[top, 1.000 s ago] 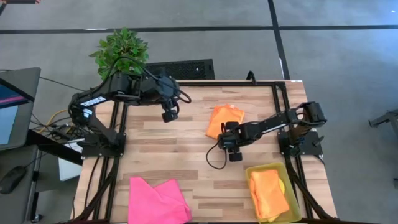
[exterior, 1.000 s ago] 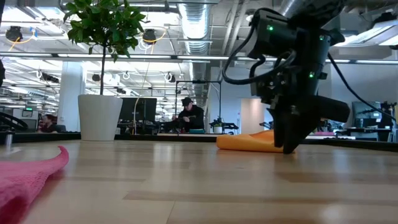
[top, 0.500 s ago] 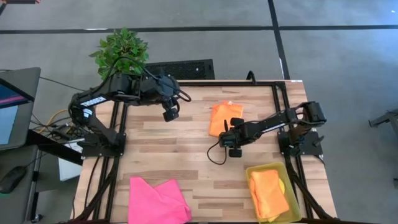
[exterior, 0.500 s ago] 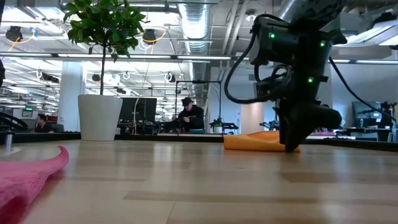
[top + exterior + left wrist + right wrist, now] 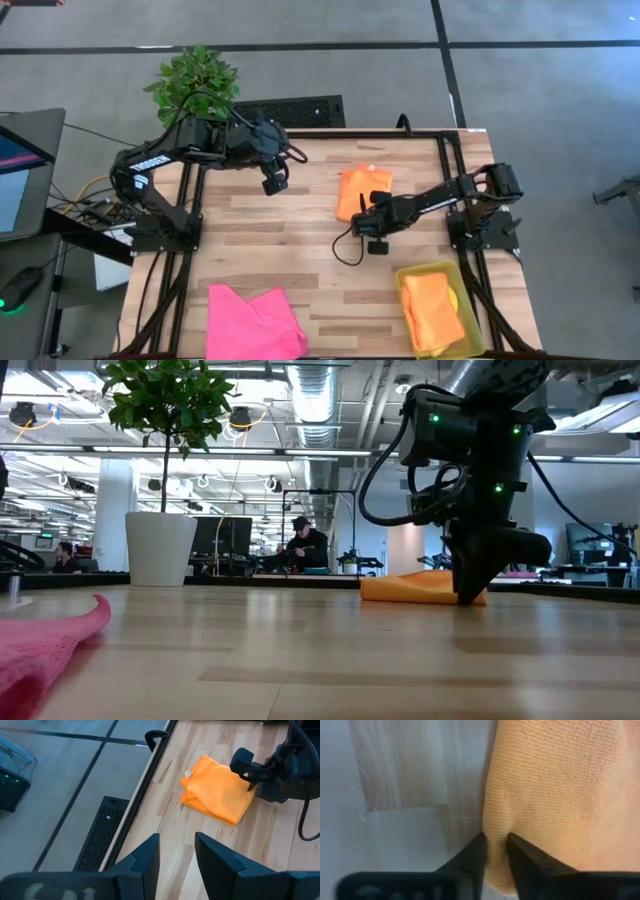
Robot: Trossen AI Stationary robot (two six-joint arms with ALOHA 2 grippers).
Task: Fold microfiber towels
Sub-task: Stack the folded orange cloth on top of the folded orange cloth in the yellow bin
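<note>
Right end effector (image 5: 495,852) is pinched narrowly on the near edge of the folded orange towel (image 5: 361,190) on the counter (image 5: 300,250); the soft, limp, light cloth is best gripped at an edge or corner.

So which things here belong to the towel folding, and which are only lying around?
Job: orange towel pinched by the right gripper; pink towel; orange towel in yellow bin; left gripper, waiting.
Not job: potted plant.

The folded orange cloth towel (image 5: 560,785) is showing a nubbly, matt microfibre weave, lying on the smooth pale wooden bench (image 5: 300,250).
</note>
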